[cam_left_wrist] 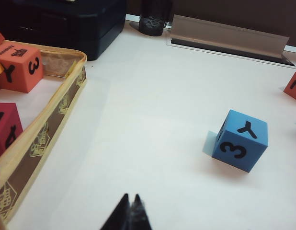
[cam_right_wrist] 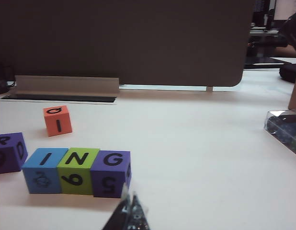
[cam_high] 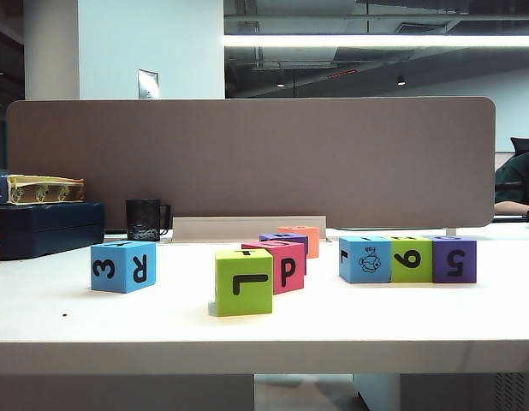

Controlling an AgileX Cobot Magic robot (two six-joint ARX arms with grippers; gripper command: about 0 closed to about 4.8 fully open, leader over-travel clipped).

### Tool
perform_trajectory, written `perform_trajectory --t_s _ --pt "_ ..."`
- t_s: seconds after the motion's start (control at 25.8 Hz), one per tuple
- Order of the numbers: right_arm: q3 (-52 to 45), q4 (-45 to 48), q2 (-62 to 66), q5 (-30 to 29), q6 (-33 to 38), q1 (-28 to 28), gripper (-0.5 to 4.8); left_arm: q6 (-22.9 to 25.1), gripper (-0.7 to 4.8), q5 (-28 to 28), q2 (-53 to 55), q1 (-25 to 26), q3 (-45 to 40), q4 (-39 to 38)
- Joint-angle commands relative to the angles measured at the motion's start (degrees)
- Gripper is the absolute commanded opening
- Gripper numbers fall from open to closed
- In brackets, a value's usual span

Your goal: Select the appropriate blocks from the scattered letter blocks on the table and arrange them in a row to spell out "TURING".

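Note:
Three letter blocks stand touching in a row on the white table (cam_high: 436, 312): blue (cam_right_wrist: 44, 170) with I on top, lime green (cam_right_wrist: 78, 169) with N, purple (cam_right_wrist: 111, 172) with G. In the exterior view these are the blue fish block (cam_high: 365, 259), green (cam_high: 410, 259) and purple (cam_high: 454, 259). An orange block (cam_right_wrist: 57, 120) and a purple R block (cam_right_wrist: 9, 152) sit apart nearby. A blue 3/R block (cam_high: 122, 266) stands alone at the left, also seen as the blue block (cam_left_wrist: 240, 140). A lime block (cam_high: 244, 282) and a magenta P block (cam_high: 282, 265) are in the middle. My left gripper (cam_left_wrist: 130, 197) is shut and empty over bare table. My right gripper (cam_right_wrist: 129, 196) is shut, high above the table, short of the purple G block.
A yellow-rimmed box lid (cam_left_wrist: 42, 139) holds an orange block (cam_left_wrist: 18, 67) and a magenta block (cam_left_wrist: 6, 127). A dark case (cam_high: 46, 227), a black cup (cam_high: 145, 220) and a pale rail (cam_high: 247, 228) line the grey-brown divider (cam_high: 247, 163). A clear container (cam_right_wrist: 284, 127) sits at the far right.

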Motion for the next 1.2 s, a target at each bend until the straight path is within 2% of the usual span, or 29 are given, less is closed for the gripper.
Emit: perform_trajectory --t_s 0.04,0.81,0.97,1.2 --pt "-0.15 0.57 -0.66 -2.25 0.24 -0.02 -0.01 -0.22 -0.03 0.42 0.02 -0.02 0.15 -0.28" --pt "0.11 4.70 -0.66 -2.01 0.31 -0.02 -0.01 -0.22 -0.03 0.44 0.04 -0.02 0.15 -0.28" --pt "0.31 5.77 -0.66 -2.01 2.93 -0.02 -0.01 -0.22 -0.03 0.44 0.04 -0.02 0.15 -0.28" --pt "2.38 5.35 -0.66 -2.01 3.17 -0.02 -0.01 -0.22 -0.03 0.44 0.04 -0.02 0.15 -0.28"
